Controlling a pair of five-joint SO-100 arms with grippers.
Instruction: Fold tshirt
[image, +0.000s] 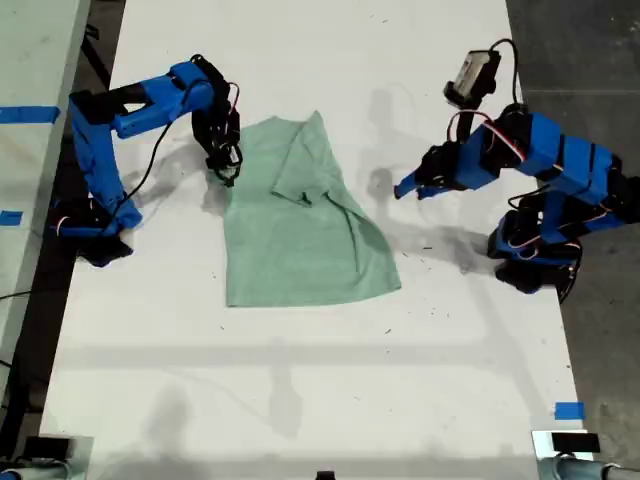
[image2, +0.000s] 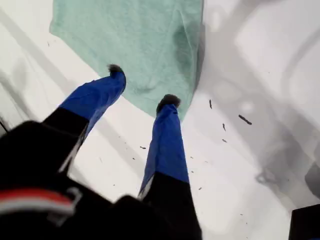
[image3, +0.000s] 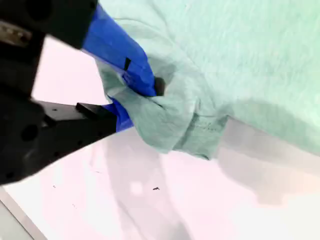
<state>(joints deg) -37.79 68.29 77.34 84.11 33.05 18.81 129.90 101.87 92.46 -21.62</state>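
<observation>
The pale mint-green tshirt (image: 300, 240) lies partly folded on the white table (image: 300, 390), with a bunched crease near its middle. At the shirt's edge toward the exterior view's left, my second gripper (image: 226, 172) is shut on a pinch of its fabric. The second wrist view shows that gripper (image3: 145, 102) with a fold of the tshirt (image3: 250, 60) squeezed between its blue jaws. My first gripper (image: 405, 188) hangs over the table on the exterior view's right, apart from the cloth. It is open (image2: 143, 85) and holds nothing, with the tshirt (image2: 140, 35) edge just beyond its fingertips.
Small dark specks (image2: 244, 119) dot the table beside the first gripper. A blue tape mark (image: 568, 410) sits near the table's front corner on the exterior view's right. A second pale surface with blue tape (image: 30, 113) runs along the exterior view's left, and dark floor (image: 580, 60) along its right.
</observation>
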